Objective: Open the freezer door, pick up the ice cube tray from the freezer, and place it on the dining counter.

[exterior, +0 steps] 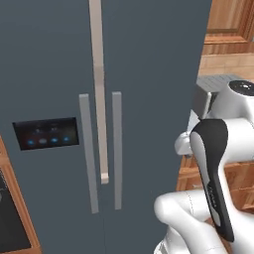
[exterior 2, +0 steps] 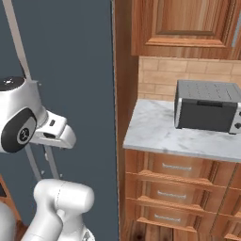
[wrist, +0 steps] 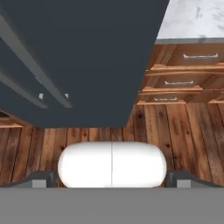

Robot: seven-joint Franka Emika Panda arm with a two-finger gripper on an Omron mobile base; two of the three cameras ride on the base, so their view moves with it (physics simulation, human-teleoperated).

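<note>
The freezer door [exterior: 47, 114] is a tall, flat slate-grey slab with a matte, even finish. It carries a black rectangular panel [exterior: 46, 133] with small blue lights and a straight, pale grey bar handle [exterior: 88, 154] running vertically near its inner edge. It is shut, lying flush with the plain slate-grey door [exterior: 158, 84] beside it, which has a matching bar handle [exterior: 117, 149].

In the hand view the gripper [wrist: 111, 181] points down toward the wood-plank floor [wrist: 188, 131], its two dark fingertips [wrist: 41, 178] set wide apart at the bottom edge with a white rounded shape showing between them. The grey bulk of the freezer [wrist: 78, 57] lies ahead of the gripper and to one side, its two bar handles showing as slanted grey strips, apart from the fingers.

On the other side ahead of the gripper stand warm wood drawers [wrist: 181, 81] with thin metal pulls, under a white-grey veined marble table [exterior 2: 176, 134]. On that table sits a boxy grey toaster oven [exterior 2: 207, 106].
</note>
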